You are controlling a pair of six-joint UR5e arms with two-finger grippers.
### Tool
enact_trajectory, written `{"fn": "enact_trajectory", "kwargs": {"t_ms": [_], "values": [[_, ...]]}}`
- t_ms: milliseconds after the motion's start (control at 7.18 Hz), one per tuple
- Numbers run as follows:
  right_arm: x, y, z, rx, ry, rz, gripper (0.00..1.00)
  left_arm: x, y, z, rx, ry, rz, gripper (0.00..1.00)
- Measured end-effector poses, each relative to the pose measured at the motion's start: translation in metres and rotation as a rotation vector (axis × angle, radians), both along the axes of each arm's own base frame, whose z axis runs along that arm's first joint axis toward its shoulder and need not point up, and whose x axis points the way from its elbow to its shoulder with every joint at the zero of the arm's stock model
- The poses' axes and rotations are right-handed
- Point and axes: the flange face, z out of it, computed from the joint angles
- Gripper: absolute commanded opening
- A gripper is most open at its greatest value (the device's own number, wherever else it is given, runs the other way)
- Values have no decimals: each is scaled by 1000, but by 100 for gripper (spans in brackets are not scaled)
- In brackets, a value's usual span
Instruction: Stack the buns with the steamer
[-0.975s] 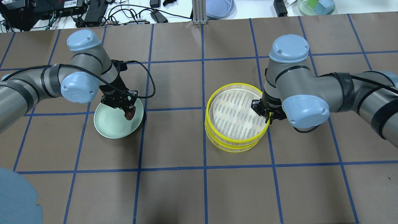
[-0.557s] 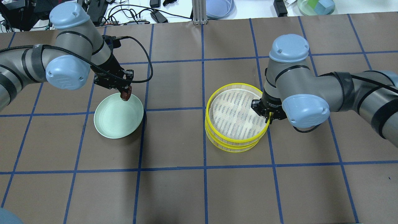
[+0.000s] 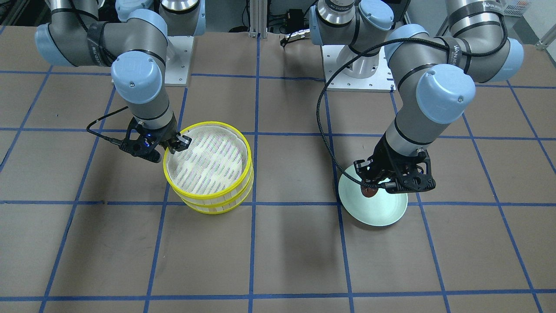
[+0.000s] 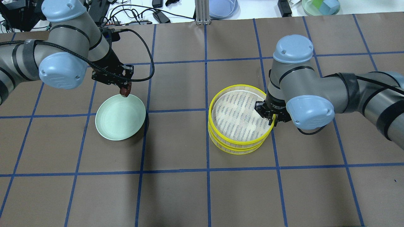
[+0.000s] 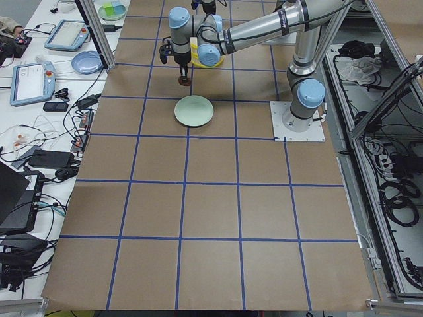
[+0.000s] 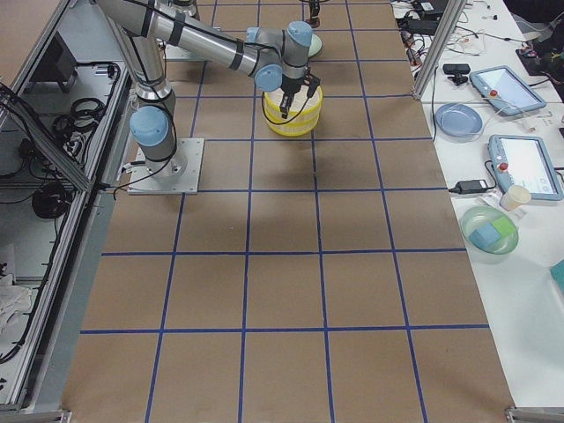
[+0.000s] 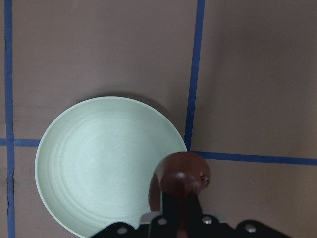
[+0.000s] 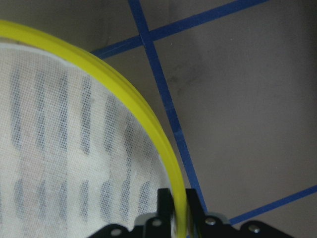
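My left gripper (image 4: 125, 90) is shut on the glossy dark reddish-brown bun (image 4: 125, 91) and holds it in the air over the far rim of the pale green plate (image 4: 116, 123). The left wrist view shows the bun (image 7: 182, 176) between the fingers, above the plate (image 7: 89, 163). My right gripper (image 4: 274, 121) is shut on the right rim of the top tray of the yellow steamer stack (image 4: 236, 113). The right wrist view shows the fingers pinching that yellow rim (image 8: 124, 89). The top tray's mesh is bare. The cream-white bun is out of view.
The plate holds nothing. Beyond the table's far edge lie cables and devices, a blue dish (image 4: 222, 8), a green bowl with blocks (image 4: 320, 6) and an aluminium post (image 4: 199, 12). Blue tape lines grid the brown tabletop.
My left gripper has risen from the plate with the brown bun and moved toward the far edge of the plate. The right arm and the steamer have not moved.
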Motion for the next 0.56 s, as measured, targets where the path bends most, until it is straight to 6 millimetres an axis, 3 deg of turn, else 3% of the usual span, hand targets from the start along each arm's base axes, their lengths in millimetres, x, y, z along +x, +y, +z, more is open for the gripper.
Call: {"fn": "enact_trajectory", "kwargs": {"t_ms": [139, 418, 557], "values": [[0, 0, 0, 0, 0, 0, 71, 0, 0, 0, 0, -1, 0, 0], [1, 0, 1, -2, 0, -4, 77, 2, -1, -2, 3, -2, -4, 0], [1, -2, 6, -5, -1, -6, 91, 3, -1, -2, 3, -3, -4, 0]]}}
